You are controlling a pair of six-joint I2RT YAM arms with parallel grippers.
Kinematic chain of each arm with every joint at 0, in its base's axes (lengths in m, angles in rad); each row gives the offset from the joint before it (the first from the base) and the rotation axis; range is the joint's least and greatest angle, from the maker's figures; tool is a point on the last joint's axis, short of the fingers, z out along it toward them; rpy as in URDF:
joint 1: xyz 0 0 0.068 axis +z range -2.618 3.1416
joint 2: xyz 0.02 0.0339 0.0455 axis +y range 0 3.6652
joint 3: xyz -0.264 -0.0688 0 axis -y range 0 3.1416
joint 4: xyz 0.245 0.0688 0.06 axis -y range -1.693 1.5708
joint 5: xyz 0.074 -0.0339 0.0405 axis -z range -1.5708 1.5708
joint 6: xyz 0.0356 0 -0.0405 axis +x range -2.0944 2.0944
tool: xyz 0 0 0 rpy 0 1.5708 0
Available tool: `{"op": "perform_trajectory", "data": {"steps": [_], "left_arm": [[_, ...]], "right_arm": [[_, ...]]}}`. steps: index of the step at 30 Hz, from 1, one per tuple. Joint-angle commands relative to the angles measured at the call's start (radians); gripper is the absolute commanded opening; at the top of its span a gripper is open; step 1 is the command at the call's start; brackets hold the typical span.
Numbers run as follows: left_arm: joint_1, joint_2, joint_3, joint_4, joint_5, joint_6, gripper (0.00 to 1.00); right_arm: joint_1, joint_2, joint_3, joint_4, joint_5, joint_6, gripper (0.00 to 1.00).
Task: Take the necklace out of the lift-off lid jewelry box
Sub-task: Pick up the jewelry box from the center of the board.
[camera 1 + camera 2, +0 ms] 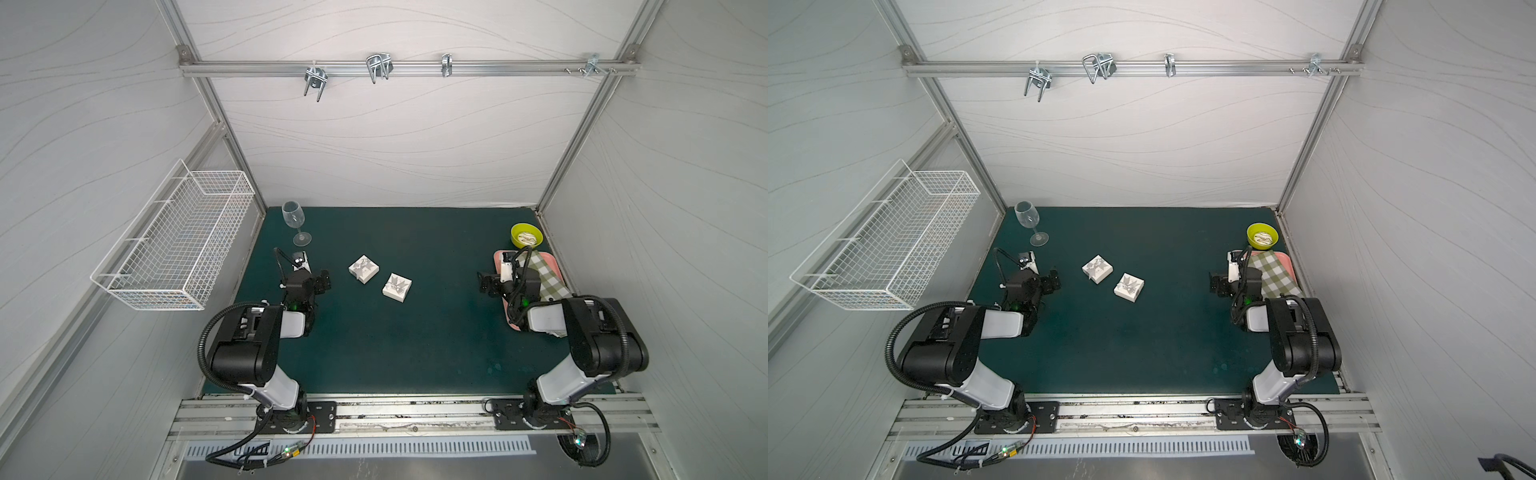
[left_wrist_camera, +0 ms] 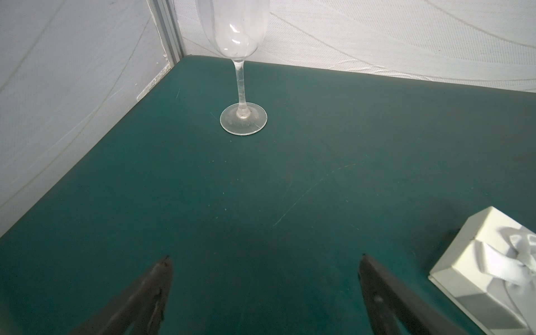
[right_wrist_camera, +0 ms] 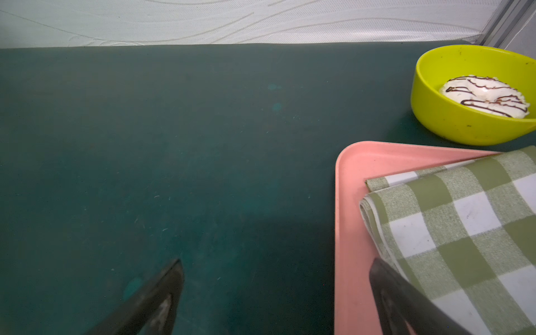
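Two small white boxes sat closed in the middle of the table [image 1: 395, 340], each tied with a ribbon bow. The left box [image 1: 363, 269] was a little farther back, and the right box [image 1: 397, 287] sat just beside it, not touching. No necklace showed. It was presumably shut inside one of them, and no view told which had the lift-off lid.

The left arm [image 1: 245, 345] hung near the left box with its jaws spread wide and empty. Its wrist view caught that box [image 2: 487, 269] just off one jaw. The right arm [image 1: 598, 336] hung at the left edge of the pink tray [image 3: 348, 203], jaws equally wide apart and holding nothing, well apart from both boxes.

The boxes looked like light, stiff card with smooth sides, likely to skid on the table if pushed. The lid would best be pinched across two opposite side walls, below the soft bow. It could then be lifted straight up while the other jaws pinned the base. The necklace, probably a thin limp chain, would slip and tangle, so it should be taken where it bunches or at a pendant.
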Motion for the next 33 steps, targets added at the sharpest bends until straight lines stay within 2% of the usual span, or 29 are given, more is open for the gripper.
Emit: {"op": "perform_trajectory", "data": {"steps": [1,29,33], "left_arm": [[0.004,-0.022,-0.001,0.021,0.007,0.017,0.99],[0.005,-0.025,-0.002,0.024,0.007,0.017,0.99],[-0.011,-0.096,-0.037,0.035,0.065,0.060,0.99]], "right_arm": [[0.003,-0.024,0.012,-0.010,-0.001,-0.021,0.99],[-0.015,-0.025,0.009,-0.006,-0.033,-0.011,0.99],[-0.016,-0.063,-0.016,0.021,-0.038,-0.009,0.99]]}}
